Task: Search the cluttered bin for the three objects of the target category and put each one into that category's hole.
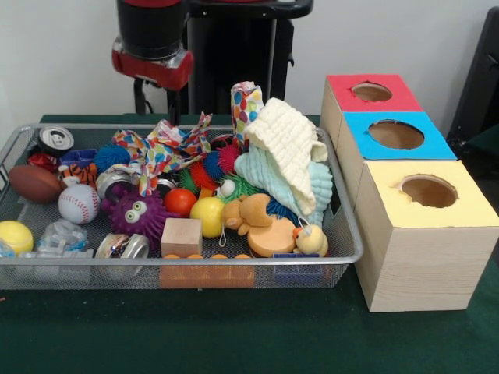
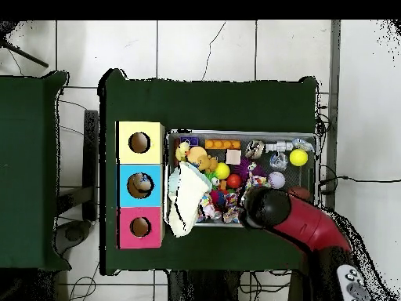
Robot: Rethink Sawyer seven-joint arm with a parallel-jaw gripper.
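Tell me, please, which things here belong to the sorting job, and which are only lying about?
For the job:
- wire bin and its toys, such as the baseball and the yellow ball
- red box, blue box and yellow box, each with a hole
- the arm

Lying about:
- side table
- floor cables

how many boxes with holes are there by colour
red box: 1
blue box: 1
yellow box: 1
total: 3
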